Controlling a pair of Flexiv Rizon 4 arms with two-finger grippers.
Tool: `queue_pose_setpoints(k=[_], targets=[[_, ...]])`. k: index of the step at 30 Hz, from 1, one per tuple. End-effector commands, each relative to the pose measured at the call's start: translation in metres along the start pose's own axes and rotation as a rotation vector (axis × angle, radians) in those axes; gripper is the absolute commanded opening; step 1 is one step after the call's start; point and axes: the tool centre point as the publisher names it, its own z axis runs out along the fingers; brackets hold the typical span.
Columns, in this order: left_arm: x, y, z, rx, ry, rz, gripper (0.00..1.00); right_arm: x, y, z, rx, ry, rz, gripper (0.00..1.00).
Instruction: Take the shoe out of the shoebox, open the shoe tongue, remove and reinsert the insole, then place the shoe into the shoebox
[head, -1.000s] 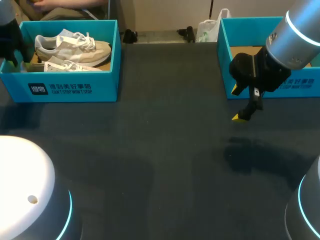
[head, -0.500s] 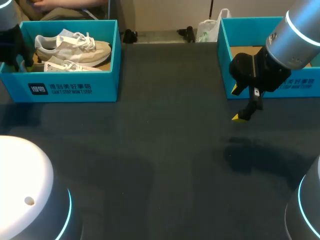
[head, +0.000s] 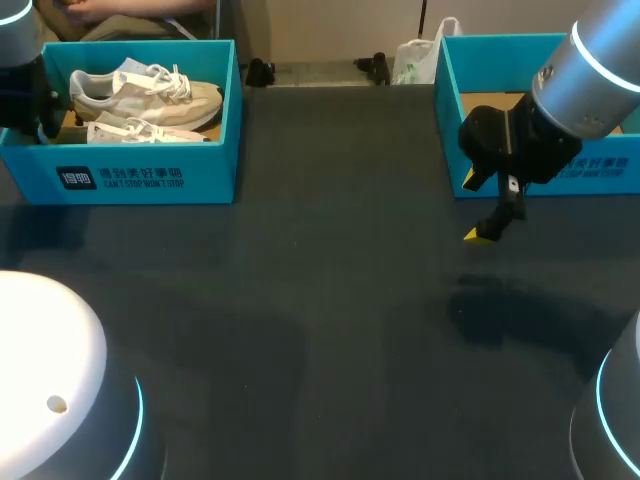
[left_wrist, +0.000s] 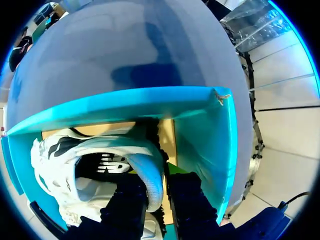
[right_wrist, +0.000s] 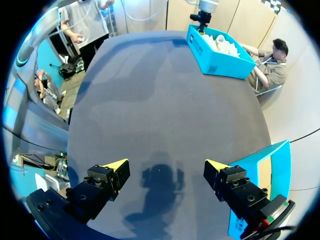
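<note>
Two white and grey shoes (head: 150, 92) lie in the teal shoebox (head: 150, 178) at the table's far left. My left arm (head: 22, 92) reaches down into that box's left end. In the left wrist view my left gripper (left_wrist: 155, 200) is shut on the heel collar of one shoe (left_wrist: 90, 155), one dark finger inside the opening and one behind the heel, close to the box wall (left_wrist: 200, 135). Its yellow-green tips show at the heel. My right gripper (head: 480, 234) hangs over the table in front of the second box, and it stands wide open (right_wrist: 167, 172) with nothing between its fingers.
A second teal shoebox (head: 530, 175) stands at the far right, its cardboard floor showing; its corner (right_wrist: 260, 167) is beside my right gripper. Dark tabletop (head: 320, 300) stretches between the two boxes.
The left gripper's fingers have closed in on the shoe's heel, and the left arm has shifted slightly at the box's end. The right arm has not moved.
</note>
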Motion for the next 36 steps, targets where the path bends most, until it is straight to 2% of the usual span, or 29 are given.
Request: queue_pose_setpoints(k=[1, 17, 36], targets=[[-0.002, -0.001, -0.005, 0.009, 0.013, 0.016, 0.00, 0.000, 0.000, 0.001, 0.002, -0.001, 0.001, 1.00], [0.008, 0.002, -0.036, 0.028, 0.058, 0.112, 0.00, 0.000, 0.000, 0.001, 0.002, -0.001, 0.001, 1.00], [0.025, 0.021, -0.102, 0.007, 0.111, 0.110, 0.00, 0.000, 0.000, 0.001, 0.002, -0.001, 0.001, 1.00]])
